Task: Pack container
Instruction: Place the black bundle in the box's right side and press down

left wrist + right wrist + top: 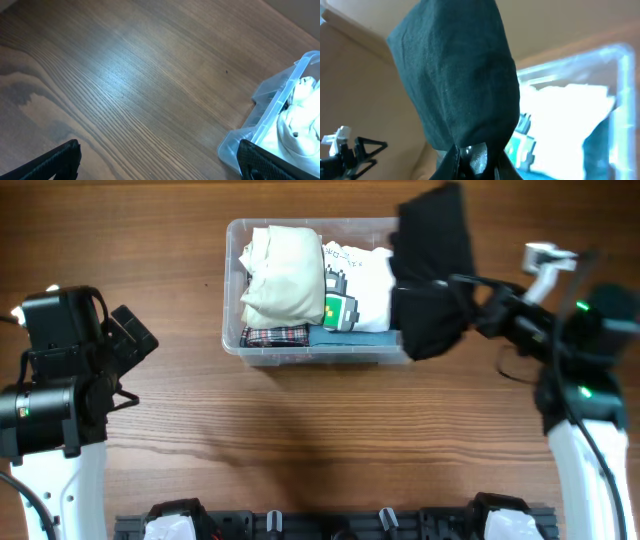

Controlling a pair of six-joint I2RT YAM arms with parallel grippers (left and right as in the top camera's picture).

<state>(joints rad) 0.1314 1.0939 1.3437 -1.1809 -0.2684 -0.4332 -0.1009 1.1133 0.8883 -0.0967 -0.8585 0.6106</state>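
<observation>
Container mostly filled w/ clothes. Black garment, clamped in R gripper, hung over its right end, unpacked. L gripper gaped empty.

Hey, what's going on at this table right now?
A two-armed robot is packing clothes into a clear plastic bin. The right fingers are pinched on a black cloth, which hangs over the bin's right end and is not yet inside. The bin holds folded clothes, with cream and white pieces on top. The left fingers are spread open and empty above the wooden table, to the left of the bin.
</observation>
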